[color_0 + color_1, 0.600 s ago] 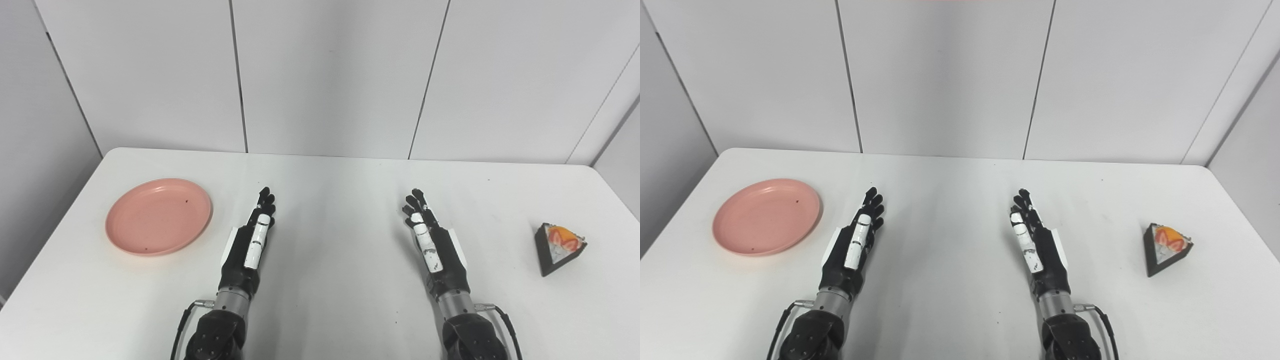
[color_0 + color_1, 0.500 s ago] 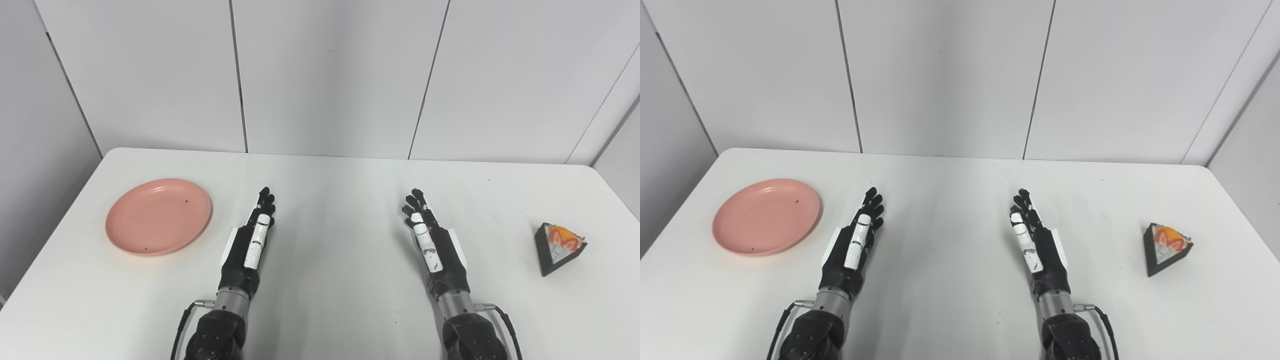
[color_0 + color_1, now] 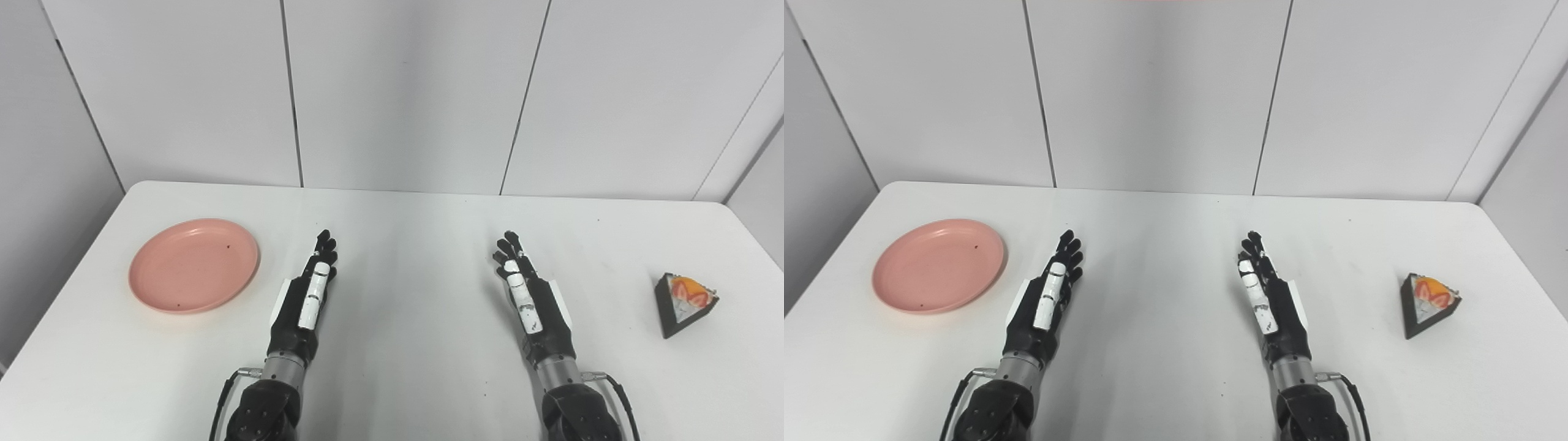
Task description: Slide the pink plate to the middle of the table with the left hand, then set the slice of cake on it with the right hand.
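While both hands (image 3: 309,294) (image 3: 528,297) lie empty, fingers extended, the round pink plate (image 3: 194,264) sits shallow and speckled.

Bare table (image 3: 404,343) lies between left hand (image 3: 306,294) and pink plate (image 3: 194,265); likewise between right hand (image 3: 530,297) and cake slice (image 3: 684,303). Centre unobstructed.

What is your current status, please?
Left hand and right hand open, holding nothing. Plate far left, cake far right, both untouched. Nothing in the way.
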Controlling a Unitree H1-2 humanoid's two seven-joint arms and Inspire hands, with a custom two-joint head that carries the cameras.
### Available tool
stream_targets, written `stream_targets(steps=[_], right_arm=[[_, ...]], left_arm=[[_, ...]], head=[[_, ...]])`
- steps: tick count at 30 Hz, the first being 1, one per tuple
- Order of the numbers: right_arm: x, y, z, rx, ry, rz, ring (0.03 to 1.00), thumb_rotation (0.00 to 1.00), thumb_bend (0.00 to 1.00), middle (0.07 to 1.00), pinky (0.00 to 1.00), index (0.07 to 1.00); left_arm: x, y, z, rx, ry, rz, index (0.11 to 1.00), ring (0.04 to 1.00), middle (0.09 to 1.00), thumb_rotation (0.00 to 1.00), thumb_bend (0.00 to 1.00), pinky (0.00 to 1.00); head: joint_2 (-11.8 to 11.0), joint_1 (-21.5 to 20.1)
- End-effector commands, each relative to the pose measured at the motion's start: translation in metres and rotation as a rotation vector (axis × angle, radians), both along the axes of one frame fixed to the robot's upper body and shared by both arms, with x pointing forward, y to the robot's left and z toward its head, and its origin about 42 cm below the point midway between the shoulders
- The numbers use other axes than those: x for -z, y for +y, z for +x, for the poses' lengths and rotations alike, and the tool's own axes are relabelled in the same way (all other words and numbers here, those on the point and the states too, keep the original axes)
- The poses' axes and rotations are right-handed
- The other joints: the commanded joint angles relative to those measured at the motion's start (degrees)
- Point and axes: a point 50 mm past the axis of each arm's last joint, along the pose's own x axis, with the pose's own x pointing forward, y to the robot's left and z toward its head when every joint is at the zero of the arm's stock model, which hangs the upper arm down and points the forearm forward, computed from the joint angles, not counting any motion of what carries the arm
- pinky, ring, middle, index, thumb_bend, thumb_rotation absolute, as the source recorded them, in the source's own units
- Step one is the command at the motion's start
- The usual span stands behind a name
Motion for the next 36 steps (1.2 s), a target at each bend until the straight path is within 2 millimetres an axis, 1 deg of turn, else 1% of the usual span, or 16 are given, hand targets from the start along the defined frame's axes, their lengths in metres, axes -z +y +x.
stream_targets(steps=[1,7,19,23,27,32,36], right_arm=[[-0.0108,-0.0004,0.0033,-0.006,-0.058,-0.001,0.929,0.92,0.55,0.947,0.95,0.962],[-0.0112,-0.0003,0.0026,-0.003,-0.049,0.007,0.926,0.91,0.56,0.944,0.95,0.96],[-0.0109,-0.0009,0.0031,-0.011,-0.053,0.008,0.932,0.93,0.55,0.951,0.96,0.968],[-0.0104,-0.001,0.0036,-0.01,-0.053,0.014,0.931,0.91,0.56,0.949,0.96,0.964],[-0.011,-0.0005,0.0035,-0.005,-0.052,0.008,0.923,0.91,0.55,0.944,0.95,0.96],[-0.0115,0.0,0.0032,-0.011,-0.047,0.016,0.933,0.91,0.55,0.95,0.97,0.966],[-0.0113,0.0,0.0034,-0.004,-0.05,0.008,0.927,0.91,0.55,0.945,0.95,0.961]], left_arm=[[0.019,0.0028,-0.0102,0.001,0.051,0.009,1.0,1.0,1.0,1.0,0.53,1.0],[0.018,0.0026,-0.0108,-0.004,0.054,0.006,1.0,1.0,1.0,1.0,0.52,1.0],[0.0193,0.0027,-0.0097,0.002,0.046,0.017,1.0,1.0,1.0,1.0,0.53,1.0],[0.0189,0.0028,-0.0099,0.001,0.045,0.016,1.0,1.0,1.0,1.0,0.54,1.0],[0.0188,0.003,-0.0096,0.0,0.046,0.014,1.0,1.0,1.0,1.0,0.54,1.0],[0.0199,0.0033,-0.009,0.0,0.047,0.013,1.0,1.0,1.0,1.0,0.54,1.0],[0.0196,0.0032,-0.0097,-0.003,0.045,0.019,1.0,1.0,1.0,1.0,0.53,1.0]], head=[[0.14,0.04],[0.16,0.02],[0.14,0.04],[0.12,-0.01],[0.08,-0.04],[0.05,-0.08],[0.05,-0.1]])
